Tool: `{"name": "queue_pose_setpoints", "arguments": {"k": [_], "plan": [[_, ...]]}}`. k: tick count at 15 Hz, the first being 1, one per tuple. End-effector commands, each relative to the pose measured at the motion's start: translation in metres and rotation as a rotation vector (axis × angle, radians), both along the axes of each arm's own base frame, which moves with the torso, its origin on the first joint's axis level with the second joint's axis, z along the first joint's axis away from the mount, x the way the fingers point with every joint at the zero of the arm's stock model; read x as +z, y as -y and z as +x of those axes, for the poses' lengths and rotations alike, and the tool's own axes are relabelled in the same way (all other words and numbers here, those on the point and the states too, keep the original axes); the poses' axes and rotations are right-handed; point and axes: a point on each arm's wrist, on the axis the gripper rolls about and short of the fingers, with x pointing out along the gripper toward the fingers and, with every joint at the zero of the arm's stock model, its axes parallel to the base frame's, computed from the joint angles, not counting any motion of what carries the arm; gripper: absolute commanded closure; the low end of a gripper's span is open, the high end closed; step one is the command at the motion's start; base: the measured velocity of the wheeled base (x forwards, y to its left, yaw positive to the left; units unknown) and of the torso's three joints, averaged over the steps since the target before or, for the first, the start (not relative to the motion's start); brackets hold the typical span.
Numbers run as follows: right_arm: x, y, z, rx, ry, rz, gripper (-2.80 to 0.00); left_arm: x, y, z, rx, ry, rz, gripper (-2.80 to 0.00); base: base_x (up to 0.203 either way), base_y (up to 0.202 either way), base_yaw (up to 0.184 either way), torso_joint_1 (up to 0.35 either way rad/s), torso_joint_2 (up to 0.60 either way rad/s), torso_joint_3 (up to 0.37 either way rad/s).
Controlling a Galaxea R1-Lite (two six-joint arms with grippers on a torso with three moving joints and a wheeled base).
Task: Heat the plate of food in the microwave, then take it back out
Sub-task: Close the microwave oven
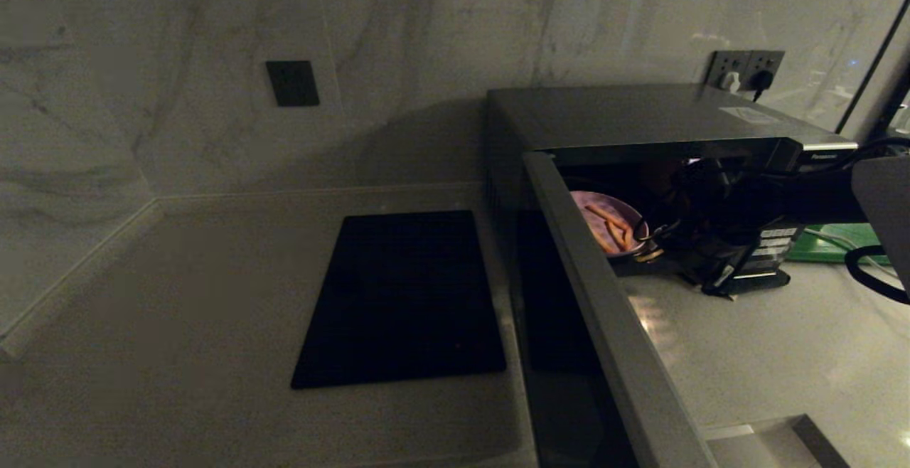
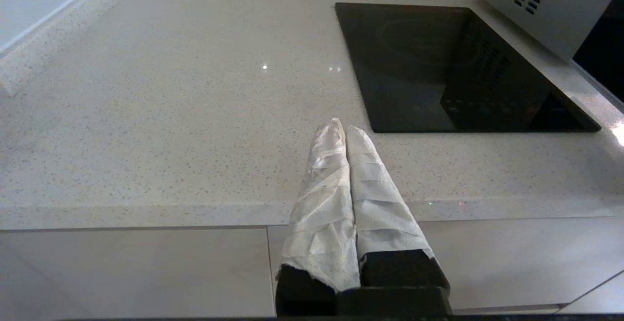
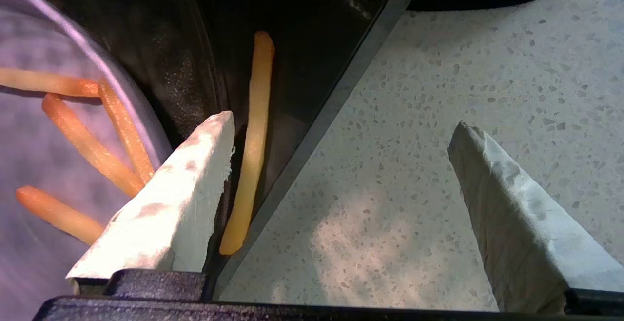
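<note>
The microwave (image 1: 640, 116) stands at the right with its door (image 1: 604, 297) swung open toward me. Inside sits the lilac plate of food (image 1: 604, 222) with orange fries (image 3: 87, 145) on it. One loose fry (image 3: 253, 140) lies off the plate (image 3: 39, 165) on the dark floor by the front sill. My right gripper (image 3: 341, 123) is open at the microwave's mouth and holds nothing. One finger (image 3: 195, 174) is at the plate's rim, the other (image 3: 512, 204) over the counter. My left gripper (image 2: 341, 127) is shut and empty over the counter's front edge.
A flat black slab (image 1: 405, 297) lies in the counter left of the microwave and also shows in the left wrist view (image 2: 453, 67). A green board (image 1: 832, 244) lies to the right, behind my right arm. Wall sockets (image 1: 746, 70) sit behind the microwave, and marble walls close the back and left.
</note>
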Motion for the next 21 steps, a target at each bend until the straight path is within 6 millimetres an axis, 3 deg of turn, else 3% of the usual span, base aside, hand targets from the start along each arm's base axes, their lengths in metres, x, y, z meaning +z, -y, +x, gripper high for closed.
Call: {"name": "queue_pose_setpoints", "arguments": {"k": [1, 6, 7, 8, 21], "plan": [[-0.0014, -0.0003, 0.0002, -0.001, -0.004, 0.008, -2.8, 0.0001, 0.0, 0.0001, 0.001, -0.001, -0.001, 0.0, 0.0, 0.0, 0.0, 0.0, 0.0, 0.0], [-0.0004, -0.0002, -0.0007, -0.002, -0.003, 0.007, -2.8, 0.0001, 0.0, 0.0001, 0.001, -0.001, -0.001, 0.0, 0.0, 0.0, 0.0, 0.0, 0.0, 0.0], [-0.0005, -0.0002, -0.0009, -0.002, -0.004, 0.007, -1.12, 0.0001, 0.0, 0.0001, 0.001, -0.001, -0.001, 0.0, 0.0, 0.0, 0.0, 0.0, 0.0, 0.0], [-0.0007, -0.0003, -0.0014, 0.002, -0.007, 0.006, 0.0, 0.0001, 0.0, 0.0001, 0.001, -0.001, -0.001, 0.0, 0.0, 0.0, 0.0, 0.0, 0.0, 0.0], [0.0006, 0.0004, -0.0019, 0.007, -0.006, 0.003, 0.0, 0.0001, 0.0, 0.0001, 0.001, -0.001, -0.001, 0.0, 0.0, 0.0, 0.0, 0.0, 0.0, 0.0]]}}
